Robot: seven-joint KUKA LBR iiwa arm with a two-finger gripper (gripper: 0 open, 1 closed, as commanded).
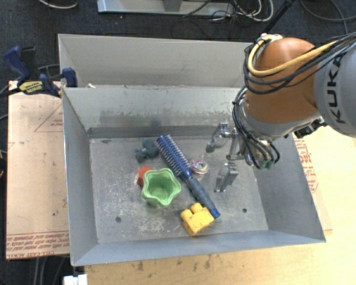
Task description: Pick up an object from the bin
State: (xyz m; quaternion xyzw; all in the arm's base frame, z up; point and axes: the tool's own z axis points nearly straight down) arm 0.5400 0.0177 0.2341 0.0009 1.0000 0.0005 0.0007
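Near pincer point(221, 162), blue hairbrush point(186, 173), green cup point(161, 187)

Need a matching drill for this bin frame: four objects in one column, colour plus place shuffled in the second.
1. brush
2. flower-shaped cup
3. toy block
4. small figure

a. yellow, lowest in the view
b. green, just view-left of the long handle
c. dark grey, highest in the view
d. blue, lying diagonally

Pairs: 1-d, 2-b, 3-a, 4-c.
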